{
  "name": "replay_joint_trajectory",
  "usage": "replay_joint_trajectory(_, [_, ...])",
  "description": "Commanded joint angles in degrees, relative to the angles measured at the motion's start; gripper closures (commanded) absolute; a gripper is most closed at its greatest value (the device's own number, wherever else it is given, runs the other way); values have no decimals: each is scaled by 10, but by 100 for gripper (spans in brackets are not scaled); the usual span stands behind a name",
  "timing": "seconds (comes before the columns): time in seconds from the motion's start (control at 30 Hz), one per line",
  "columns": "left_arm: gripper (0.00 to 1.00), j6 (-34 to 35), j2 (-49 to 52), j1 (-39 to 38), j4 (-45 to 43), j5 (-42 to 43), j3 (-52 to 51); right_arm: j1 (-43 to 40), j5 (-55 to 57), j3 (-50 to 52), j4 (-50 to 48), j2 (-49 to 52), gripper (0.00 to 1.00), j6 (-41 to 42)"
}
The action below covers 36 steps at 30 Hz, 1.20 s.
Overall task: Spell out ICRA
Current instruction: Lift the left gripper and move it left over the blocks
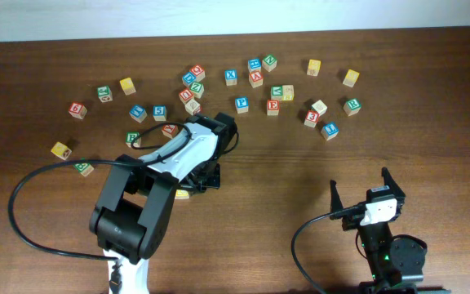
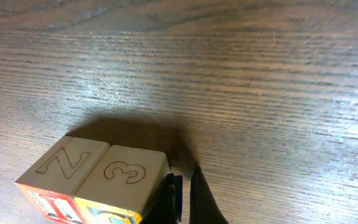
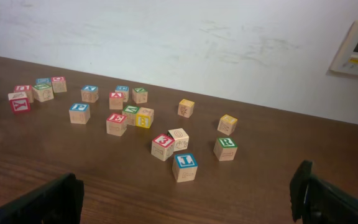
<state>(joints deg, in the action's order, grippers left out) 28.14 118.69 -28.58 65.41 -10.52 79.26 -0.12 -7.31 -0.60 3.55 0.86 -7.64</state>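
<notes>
- R cube [image 3: 226, 148] in scattered far row, near table [image 1: 431, 163] back edge.
- Left gripper [image 2: 187, 196] jaws together, empty, just beside 3 cube [image 2: 124, 174].
- Right gripper [image 1: 359, 180] jaws wide apart over bare wood, well clear of blocks [image 1: 241, 104].
</notes>
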Motion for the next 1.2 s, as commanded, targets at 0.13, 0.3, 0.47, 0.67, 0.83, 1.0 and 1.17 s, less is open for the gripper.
replay_joint_trajectory(0.13, [96, 7, -5, 3, -58, 19, -4, -3, 5, 3, 3, -4, 2, 1])
replay_joint_trajectory(0.3, [92, 7, -5, 9, -128, 21, -3, -3, 5, 3, 3, -4, 2, 1])
replay_joint_trajectory(0.47, [94, -32, -7, 50, -116, 21, 42, -3, 5, 3, 3, -4, 2, 1])
replay_joint_trajectory(0.67, [95, -36, -7, 154, -41, 26, 193, -3, 5, 3, 3, -4, 2, 1])
replay_joint_trajectory(0.83, [95, -36, -7, 251, -46, 48, 259, -3, 5, 3, 3, -4, 2, 1])
replay_joint_trajectory(1.0, [98, -33, -5, 327, -52, 48, 258, -3, 5, 3, 3, -4, 2, 1])
replay_joint_trajectory(1.17, [91, -33, -5, 380, -42, 47, 258, -3, 5, 3, 3, -4, 2, 1])
